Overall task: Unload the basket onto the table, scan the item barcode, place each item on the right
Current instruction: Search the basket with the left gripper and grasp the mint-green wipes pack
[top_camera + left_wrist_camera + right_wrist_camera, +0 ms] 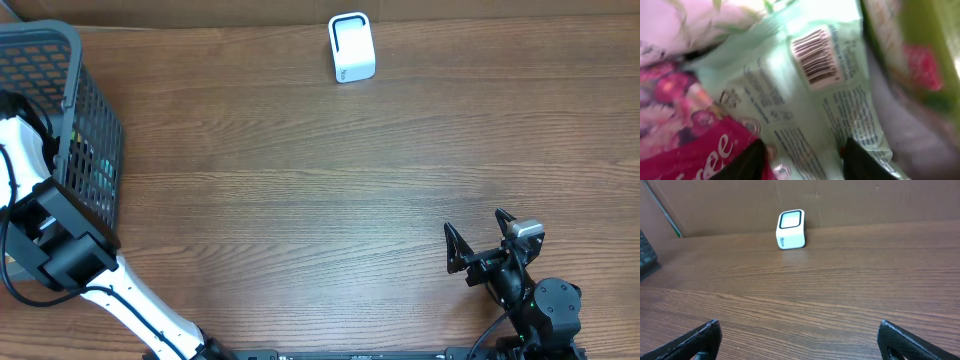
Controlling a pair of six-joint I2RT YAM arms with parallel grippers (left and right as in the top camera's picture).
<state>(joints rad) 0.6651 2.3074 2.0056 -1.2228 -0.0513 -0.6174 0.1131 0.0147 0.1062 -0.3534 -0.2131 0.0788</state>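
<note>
Basket (97, 150): pale green packet (790, 110) between left gripper (805, 162) fingertips, barcode (815, 57) facing camera.

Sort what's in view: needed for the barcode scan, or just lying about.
For the job: pale green packet, its barcode, white scanner, left gripper.
Lying about: pink packet, green-and-red packet, dark basket.

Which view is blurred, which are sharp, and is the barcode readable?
Left wrist view: motion-blurred, washed out near the top, but the barcode on the pale green packet shows distinct bars. Overhead and right wrist views: sharp, evenly lit, the white scanner clear.
</note>
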